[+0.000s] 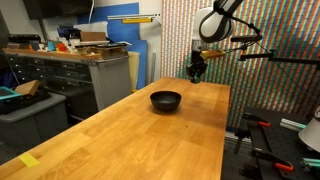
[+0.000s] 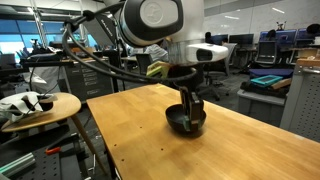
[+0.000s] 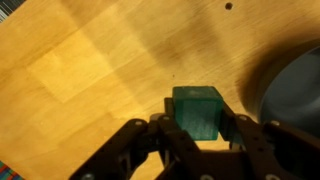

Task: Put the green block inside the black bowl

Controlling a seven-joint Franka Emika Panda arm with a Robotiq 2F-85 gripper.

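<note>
**Block held beside the bowl: hazards of the drop**

Worktop: a broad wooden slab, bare around the bowl. A block that misses or bounces out would probably skitter far across it, since nothing close by would stop it.

Bowl: round, fairly deep, glossy black, upright on the farther half of the worktop. Its wall and hard surface are the chief hazards. A release from too high would likely let the block rebound over the rim. A descent made off-centre could strike the rim and slide or tip the bowl. In the wrist view the bowl shows only as a dark curve at the right edge, so the hand appears not yet centred over it. A release here would, on that reading, land on wood.

Hand: raised above the worktop near the bowl, its two fingers clenched on opposite sides of the block.

Block: a small, bright green cube, far smaller than the bowl, with flat faces and crisp edges. It sits square between the fingers, apparently clear of the worktop. It is little wider than the fingers that hold it, so a jolt in transit could plausibly twist it or shed it.

The bowl looks empty.
</note>
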